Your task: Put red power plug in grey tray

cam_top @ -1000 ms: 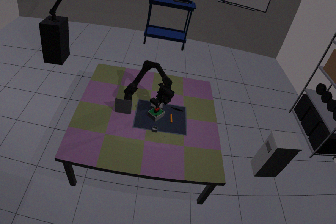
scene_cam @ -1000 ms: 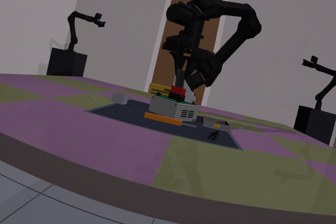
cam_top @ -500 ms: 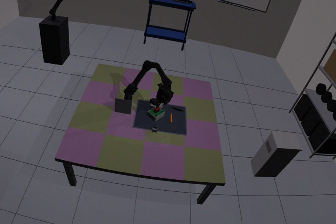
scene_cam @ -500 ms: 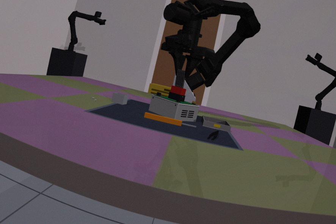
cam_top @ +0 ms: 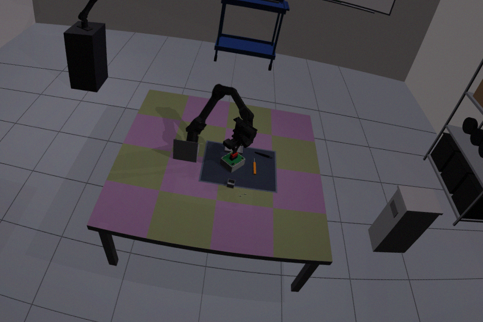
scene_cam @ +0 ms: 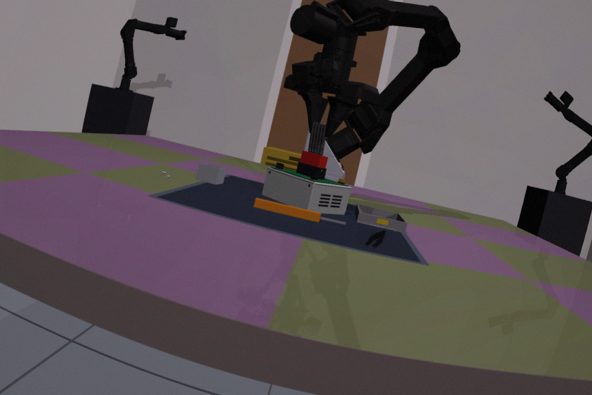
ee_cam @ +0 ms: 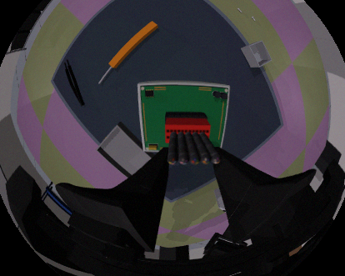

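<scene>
The red plug [cam_top: 233, 155] [scene_cam: 313, 159] [ee_cam: 187, 127] sits in the black socket [scene_cam: 311, 170] [ee_cam: 186, 115] on the green circuit board [ee_cam: 188, 99], on top of a pale box. A bundle of dark cables rises from the plug. My gripper [cam_top: 234, 151] [scene_cam: 319, 133] [ee_cam: 190, 153] points down over it and is open around the top of its cable bundle. The cables partly hide the plug's near edge in the wrist view. The grey tray [scene_cam: 367, 216] [ee_cam: 127, 149] lies beside the box, with nothing visible inside. In the top view the arm partly hides it.
An orange-handled screwdriver [cam_top: 254, 168] [scene_cam: 286, 209] [ee_cam: 134, 43] and black tweezers [cam_top: 263, 155] [scene_cam: 375, 238] [ee_cam: 74, 82] lie on the dark mat [cam_top: 213, 172]. A small grey open box [cam_top: 230, 183] [scene_cam: 210, 173] [ee_cam: 257, 54] stands at the mat's edge. A grey upright panel [cam_top: 185, 150] stands near the arm's base.
</scene>
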Controlling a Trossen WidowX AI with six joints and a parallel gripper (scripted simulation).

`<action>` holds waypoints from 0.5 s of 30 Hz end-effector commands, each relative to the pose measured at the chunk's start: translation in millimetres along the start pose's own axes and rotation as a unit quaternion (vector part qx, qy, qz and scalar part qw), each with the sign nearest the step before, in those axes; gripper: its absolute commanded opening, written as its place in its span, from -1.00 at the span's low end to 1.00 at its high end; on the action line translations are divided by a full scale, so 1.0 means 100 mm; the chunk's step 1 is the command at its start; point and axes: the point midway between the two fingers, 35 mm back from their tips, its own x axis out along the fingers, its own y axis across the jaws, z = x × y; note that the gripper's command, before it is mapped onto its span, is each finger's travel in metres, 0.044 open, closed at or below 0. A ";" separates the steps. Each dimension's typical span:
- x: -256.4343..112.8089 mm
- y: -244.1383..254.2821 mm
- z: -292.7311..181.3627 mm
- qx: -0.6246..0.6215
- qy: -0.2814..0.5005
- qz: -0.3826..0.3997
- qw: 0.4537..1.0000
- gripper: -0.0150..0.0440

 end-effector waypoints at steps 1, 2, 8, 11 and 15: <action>0.03 -0.01 0.02 -0.001 -0.006 0.002 1.000 -0.22; 0.03 -0.01 0.02 -0.001 -0.006 0.002 1.000 -0.14; 0.03 -0.01 0.02 -0.001 -0.006 0.002 1.000 0.36; 0.03 -0.01 0.02 -0.001 -0.006 0.002 1.000 0.36; 0.08 -0.01 0.02 -0.001 -0.006 0.002 1.000 0.36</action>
